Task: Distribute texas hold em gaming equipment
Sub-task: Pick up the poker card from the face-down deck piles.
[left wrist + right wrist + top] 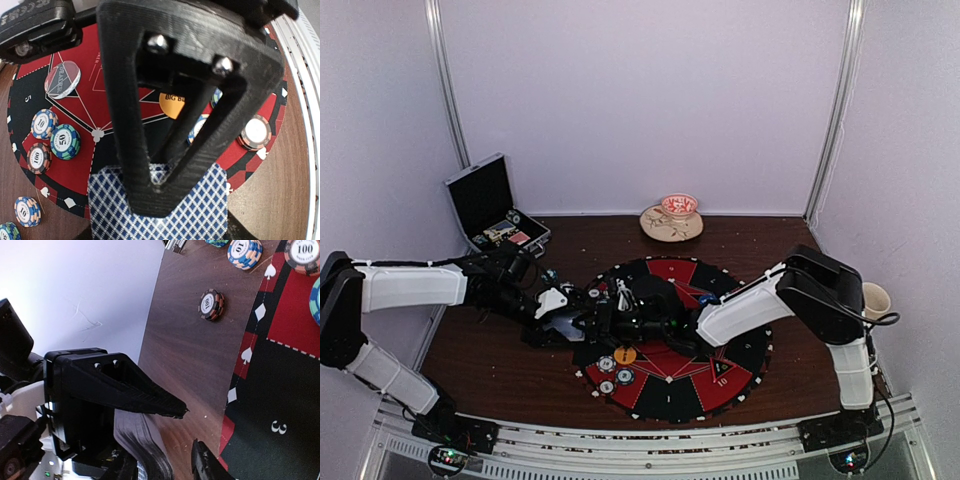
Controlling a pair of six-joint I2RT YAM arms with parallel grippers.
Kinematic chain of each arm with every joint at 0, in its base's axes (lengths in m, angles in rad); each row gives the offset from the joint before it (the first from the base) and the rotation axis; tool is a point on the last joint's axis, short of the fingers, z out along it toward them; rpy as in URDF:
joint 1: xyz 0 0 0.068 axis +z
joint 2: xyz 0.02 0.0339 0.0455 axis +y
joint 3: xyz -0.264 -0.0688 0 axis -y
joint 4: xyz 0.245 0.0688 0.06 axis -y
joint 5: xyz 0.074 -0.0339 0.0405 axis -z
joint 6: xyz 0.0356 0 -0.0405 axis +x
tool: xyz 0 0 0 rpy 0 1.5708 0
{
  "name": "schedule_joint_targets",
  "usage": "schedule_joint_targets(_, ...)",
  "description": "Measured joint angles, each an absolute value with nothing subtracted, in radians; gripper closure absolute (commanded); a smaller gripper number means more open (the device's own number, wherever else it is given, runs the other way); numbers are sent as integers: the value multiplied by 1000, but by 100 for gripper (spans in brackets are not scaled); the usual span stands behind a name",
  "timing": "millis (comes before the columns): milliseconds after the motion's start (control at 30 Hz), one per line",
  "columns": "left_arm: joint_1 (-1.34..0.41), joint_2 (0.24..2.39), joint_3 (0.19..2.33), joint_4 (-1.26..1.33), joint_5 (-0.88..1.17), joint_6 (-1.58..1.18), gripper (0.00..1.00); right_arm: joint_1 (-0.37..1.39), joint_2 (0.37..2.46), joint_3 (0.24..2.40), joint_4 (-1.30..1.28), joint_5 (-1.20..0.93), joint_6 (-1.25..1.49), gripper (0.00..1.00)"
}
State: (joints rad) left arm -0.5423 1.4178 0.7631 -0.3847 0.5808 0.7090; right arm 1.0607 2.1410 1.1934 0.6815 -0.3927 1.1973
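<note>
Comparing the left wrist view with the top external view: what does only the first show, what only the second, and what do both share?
Only the left wrist: the blue diamond backs of the playing cards and the numbers 10, 50, 100 on the chips. Only the top external: the open case, the dish at the back and the cup at the right. Both: the round mat and the orange disc.

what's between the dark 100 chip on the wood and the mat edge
Only bare table between the chip and the mat; the right wrist view shows it.
</note>
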Motion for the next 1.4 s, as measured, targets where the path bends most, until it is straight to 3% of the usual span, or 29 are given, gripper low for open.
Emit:
schedule_joint_targets(600,-540,1420,761,-402,577,710,48,1071,2191,1317,577,-397,1168,59)
schedule_joint_targets(1400,-540,1422,761,-407,576,710,48,1070,2143,1269,514,-403,1079,75)
